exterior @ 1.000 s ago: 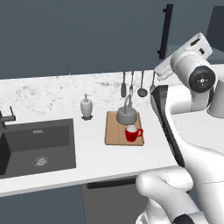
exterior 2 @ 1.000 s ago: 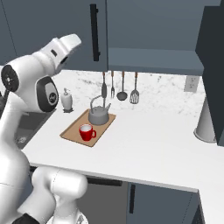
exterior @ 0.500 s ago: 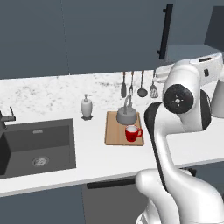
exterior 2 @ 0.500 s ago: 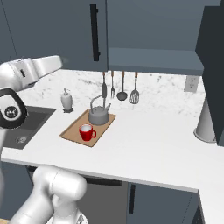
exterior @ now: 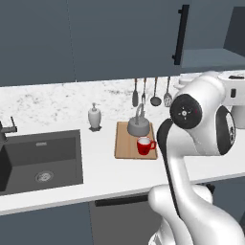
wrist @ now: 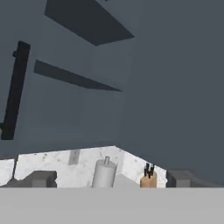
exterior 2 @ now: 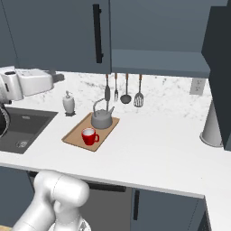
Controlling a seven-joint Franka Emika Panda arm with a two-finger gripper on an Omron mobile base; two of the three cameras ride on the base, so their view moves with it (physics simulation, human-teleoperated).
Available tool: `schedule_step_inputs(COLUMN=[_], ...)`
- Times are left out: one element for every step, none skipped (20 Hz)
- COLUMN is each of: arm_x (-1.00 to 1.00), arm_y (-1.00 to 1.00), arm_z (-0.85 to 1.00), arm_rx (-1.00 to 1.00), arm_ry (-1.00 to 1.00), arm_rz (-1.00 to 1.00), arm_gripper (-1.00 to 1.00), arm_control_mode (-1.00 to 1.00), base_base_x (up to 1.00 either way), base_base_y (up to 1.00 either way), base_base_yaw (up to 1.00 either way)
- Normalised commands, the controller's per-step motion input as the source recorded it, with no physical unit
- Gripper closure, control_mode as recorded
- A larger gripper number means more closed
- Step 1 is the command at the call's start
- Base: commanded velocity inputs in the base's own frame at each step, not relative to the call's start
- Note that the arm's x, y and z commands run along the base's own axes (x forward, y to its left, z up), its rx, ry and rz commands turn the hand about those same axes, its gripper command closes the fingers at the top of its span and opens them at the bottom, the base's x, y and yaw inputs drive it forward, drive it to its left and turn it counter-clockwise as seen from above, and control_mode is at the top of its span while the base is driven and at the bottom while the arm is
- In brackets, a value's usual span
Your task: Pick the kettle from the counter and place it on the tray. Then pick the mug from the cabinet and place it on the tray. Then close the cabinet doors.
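**A:** Start close in. What is the claw [wrist: 111, 178] doing?

**B:** In the hand view its two dark fingertips [wrist: 41, 178] sit far apart with nothing between them. It is wide open and empty. It is raised and looks towards the cabinet [wrist: 83, 78] and a black bar handle [wrist: 14, 89].

**A:** And on the tabletop [exterior 2: 149, 153]?

**B:** The tray [exterior 2: 72, 134] lies flat, near the middle of the white surface and to the right of the dark sink [exterior 2: 18, 128]. The red mug [exterior 2: 90, 136] stands upright on the tray's nearer end. The kettle [exterior 2: 102, 118] stands upright on the farther end, just behind the mug, with its loop handle up. I cannot tell whether the two touch.

**A:** What is behind those?

**B:** A white soap dispenser [exterior 2: 68, 103] stands near the backsplash, left of the tray. Four hanging utensils [exterior 2: 126, 88] are on the wall behind the kettle. A tall grey container [exterior 2: 212, 128] stands far to the right, and the hand view shows a knife block [wrist: 148, 178] close beside it.

**A:** And the cabinet doors?

**B:** The left door [exterior 2: 54, 31] is flat and shut. To its right the inner shelf [exterior 2: 158, 63] is exposed. At the far right, the right door [exterior 2: 219, 67] stands swung out.
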Motion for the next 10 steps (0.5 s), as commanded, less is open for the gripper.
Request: schedule_step_inputs(arm_x=[-0.42, -0.44, -0.45, -0.47, -0.44, -0.45, -0.51, -0.52, -0.47, -0.45], arm_y=[-0.22, -0.27, -0.28, -0.31, -0.34, -0.41, -0.5, -0.48, -0.37, -0.21], arm_z=[0.0, 0.0, 0.02, 0.05, 0.05, 0.05, 0.06, 0.04, 0.03, 0.01], arm_rx=[0.19, 0.24, 0.25, 0.28, 0.3, 0.33, 0.38, 0.37, 0.34, 0.31], arm_ry=[0.0, 0.0, 0.0, 0.0, 0.0, 0.0, -0.03, -0.05, -0.04, -0.04], arm_rz=[-0.14, -0.15, -0.17, -0.19, -0.22, -0.25, -0.27, -0.3, -0.4, -0.46], arm_gripper=[-1.0, -1.0, -1.0, -1.0, -1.0, -1.0, -1.0, -1.0, -1.0, -1.0], arm_control_mode=[-1.0, -1.0, -1.0, -1.0, -1.0, -1.0, -1.0, -1.0, -1.0, -1.0], base_base_x=[0.0, 0.0, 0.0, 0.0, 0.0, 0.0, 0.0, 0.0, 0.0, 0.0], base_base_y=[0.0, 0.0, 0.0, 0.0, 0.0, 0.0, 0.0, 0.0, 0.0, 0.0], base_base_yaw=[0.0, 0.0, 0.0, 0.0, 0.0, 0.0, 0.0, 0.0, 0.0, 0.0])
